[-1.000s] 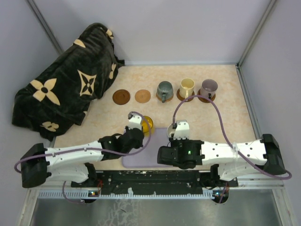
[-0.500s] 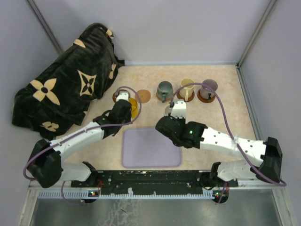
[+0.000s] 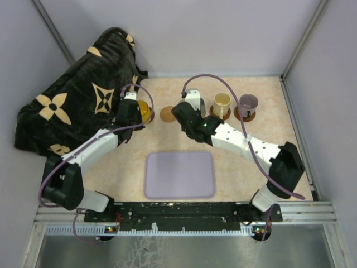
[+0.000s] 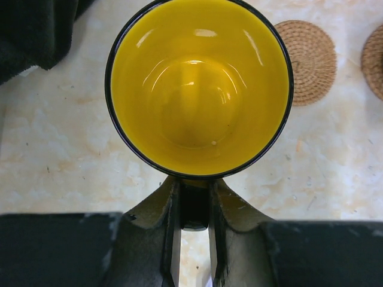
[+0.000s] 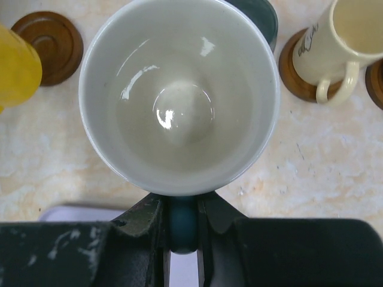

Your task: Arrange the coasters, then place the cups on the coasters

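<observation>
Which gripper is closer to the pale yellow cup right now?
Right. The right gripper, holding the white cup, hangs just left of the pale yellow cup in the top view. The left gripper, holding the orange cup, is farther left, beyond the bare coaster.

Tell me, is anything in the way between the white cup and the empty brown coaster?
Nothing visible does. The right hand holds the white cup by its handle; the bare coaster lies to its left with nothing on it. The yellow cup is close beside that coaster.

Lavender tray (image 3: 179, 174) near edge; black floral blanket (image 3: 78, 106) far-left.
</observation>
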You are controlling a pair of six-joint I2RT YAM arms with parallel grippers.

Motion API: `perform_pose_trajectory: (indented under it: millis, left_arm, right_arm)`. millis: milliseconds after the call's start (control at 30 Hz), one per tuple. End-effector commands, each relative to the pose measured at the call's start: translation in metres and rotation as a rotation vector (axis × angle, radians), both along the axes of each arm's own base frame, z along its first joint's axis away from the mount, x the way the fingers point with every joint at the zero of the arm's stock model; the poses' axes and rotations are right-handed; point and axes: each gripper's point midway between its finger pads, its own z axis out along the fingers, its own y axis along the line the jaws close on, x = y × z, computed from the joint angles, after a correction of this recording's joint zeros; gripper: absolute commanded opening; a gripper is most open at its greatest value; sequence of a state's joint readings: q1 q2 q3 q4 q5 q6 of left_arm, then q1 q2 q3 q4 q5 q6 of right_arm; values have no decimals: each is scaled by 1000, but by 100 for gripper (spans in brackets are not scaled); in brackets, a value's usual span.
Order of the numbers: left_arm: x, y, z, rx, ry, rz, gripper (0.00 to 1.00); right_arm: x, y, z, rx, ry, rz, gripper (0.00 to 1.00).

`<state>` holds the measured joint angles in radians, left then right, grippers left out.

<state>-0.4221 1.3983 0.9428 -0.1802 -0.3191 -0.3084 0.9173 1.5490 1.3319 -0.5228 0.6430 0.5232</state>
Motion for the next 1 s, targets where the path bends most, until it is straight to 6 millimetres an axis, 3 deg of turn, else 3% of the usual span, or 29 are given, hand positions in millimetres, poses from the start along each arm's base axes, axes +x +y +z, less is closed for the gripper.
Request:
perform_pose_trajectory:
  millis: [0, 233, 467, 767, 967]
  left_arm:
    - [38, 1, 28, -74, -112, -13, 0]
    - [62, 11, 28, -87, -126, -12, 0]
    - [85, 9, 25, -74, -122, -30, 0]
    - [100, 6, 3, -40, -86, -46, 0]
    - [103, 6, 0, -34, -82, -52, 0]
  right_arm:
    - [46, 30, 50, 104, -120, 39, 0]
    - [93, 59, 46, 109, -124, 77, 0]
    - [127, 71, 28, 129, -102, 88, 0]
    - [147, 75, 7, 139, -90, 95, 0]
    - [150, 79, -4, 140, -74, 110, 0]
